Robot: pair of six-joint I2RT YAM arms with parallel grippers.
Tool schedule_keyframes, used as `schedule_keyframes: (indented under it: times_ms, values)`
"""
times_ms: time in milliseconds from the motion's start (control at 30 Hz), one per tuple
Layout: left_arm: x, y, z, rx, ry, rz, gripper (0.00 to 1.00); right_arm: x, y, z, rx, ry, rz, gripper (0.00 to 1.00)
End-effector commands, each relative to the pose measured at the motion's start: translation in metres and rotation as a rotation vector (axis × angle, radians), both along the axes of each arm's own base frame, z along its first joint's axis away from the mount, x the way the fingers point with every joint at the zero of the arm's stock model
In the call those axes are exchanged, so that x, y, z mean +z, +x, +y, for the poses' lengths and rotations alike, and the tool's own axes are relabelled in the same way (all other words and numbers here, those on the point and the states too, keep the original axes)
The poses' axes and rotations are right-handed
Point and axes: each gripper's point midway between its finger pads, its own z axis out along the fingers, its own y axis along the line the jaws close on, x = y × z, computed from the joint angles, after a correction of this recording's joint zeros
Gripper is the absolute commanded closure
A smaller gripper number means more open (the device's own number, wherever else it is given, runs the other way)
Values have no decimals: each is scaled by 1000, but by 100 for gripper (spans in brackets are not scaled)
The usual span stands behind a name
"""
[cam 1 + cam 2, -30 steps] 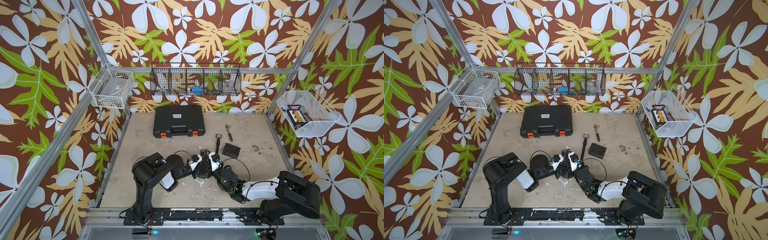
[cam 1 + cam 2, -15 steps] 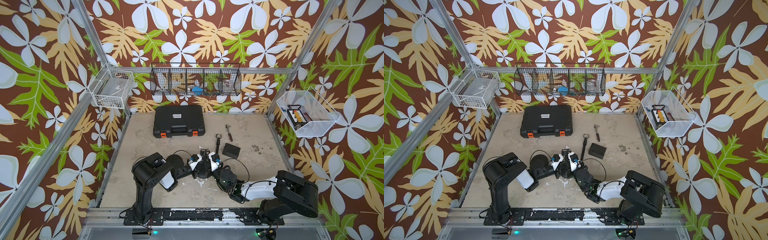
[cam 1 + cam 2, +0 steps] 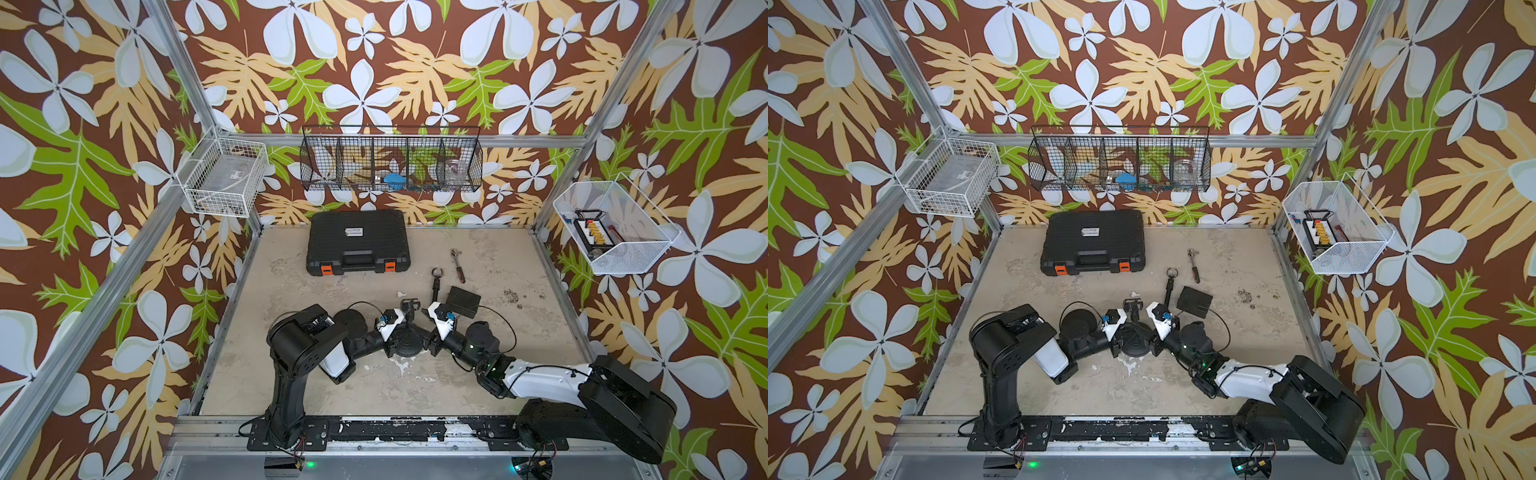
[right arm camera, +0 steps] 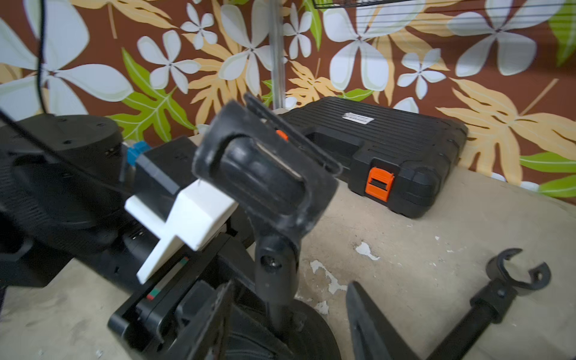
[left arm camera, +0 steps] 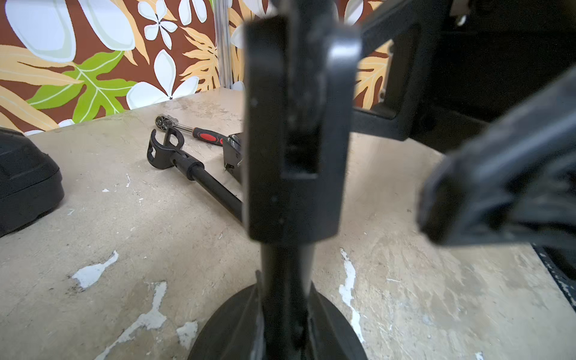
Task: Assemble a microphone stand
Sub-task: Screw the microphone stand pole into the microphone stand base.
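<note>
left gripper (image 3: 399, 334) clamping mic-stand post (image 5: 286, 271) low, keeping it upright on round base (image 3: 409, 345) mid-table | right gripper (image 4: 289, 285) jaws apart either side of post, not gripping | boom arm (image 3: 435, 286) lying unattached just behind, probably mounting next

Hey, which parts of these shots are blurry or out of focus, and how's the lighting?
Left wrist view: the stand post is too close and soft, while the clip rod and ratchet behind it are sharp. Right wrist view: the holder atop the post is smeared, the tool case somewhat crisper. In both top views: the table is evenly lit, without glare or hard shadows.
</note>
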Motion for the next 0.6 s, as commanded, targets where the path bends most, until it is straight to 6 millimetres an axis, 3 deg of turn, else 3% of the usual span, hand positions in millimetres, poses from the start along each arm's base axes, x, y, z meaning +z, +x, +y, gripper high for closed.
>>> schedule_keyframes:
  times_ms: [0, 133, 567]
  values:
    - [-5, 1, 2, 9, 11, 13, 95, -2, -25, 9, 237, -7, 2, 42]
    - [-6, 0, 2, 8, 13, 15, 95, 5, -25, 3, 312, -9, -39, 45]
    - [-7, 0, 2, 3, 21, 12, 95, 8, -2, 15, 492, -66, -78, 49]
